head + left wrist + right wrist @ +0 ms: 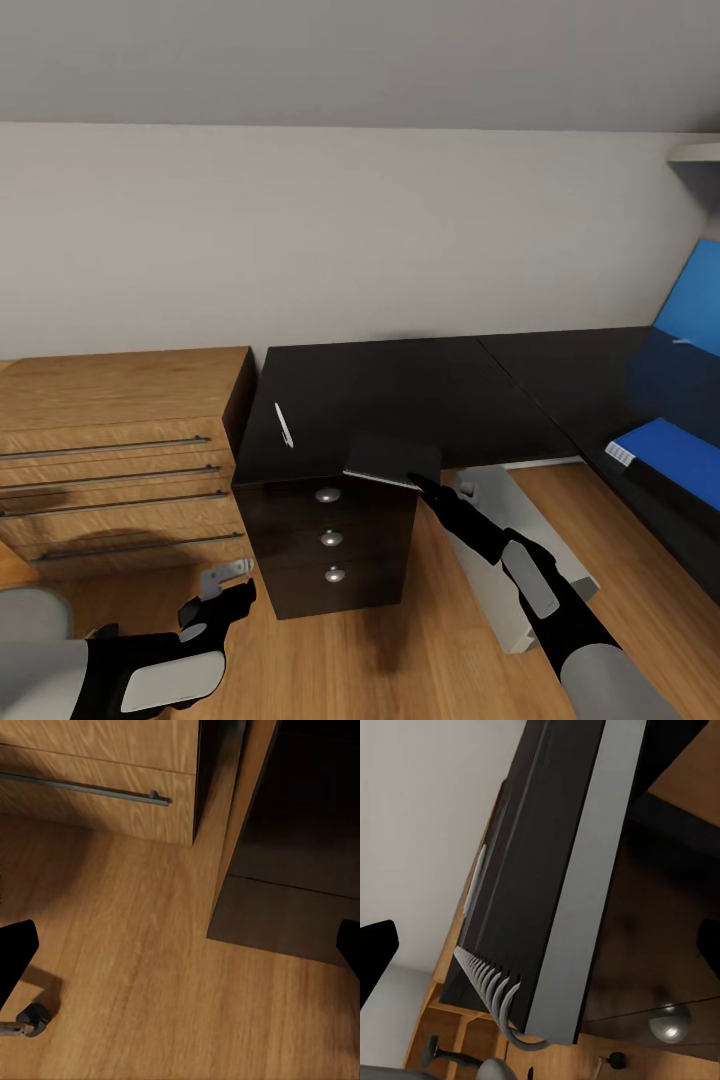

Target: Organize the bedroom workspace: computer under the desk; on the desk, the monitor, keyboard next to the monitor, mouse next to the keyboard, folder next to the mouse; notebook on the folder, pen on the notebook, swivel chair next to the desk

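Left gripper (222, 604) hangs low over the floor by the dresser (120, 440), jaws spread, holding nothing. The right gripper (418, 485) reaches for the notebook (392, 461) at the desk's (420, 385) front edge above the drawers; can't tell if it's clamped yet. Notebook's thin, dark grey, pale page edge, spiral binding. Pen (284, 424) lies near the left edge, folder (672, 447) waits well apart on the right wing, presumably the stack spot.

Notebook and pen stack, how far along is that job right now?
Done: the folder lies on the desk, with the computer under it. In hand: the right gripper, jaws open, reaches the notebook, which overhangs the desk's edge. Left: put the notebook on the folder, then the pen, now lying apart on the desk, on top.
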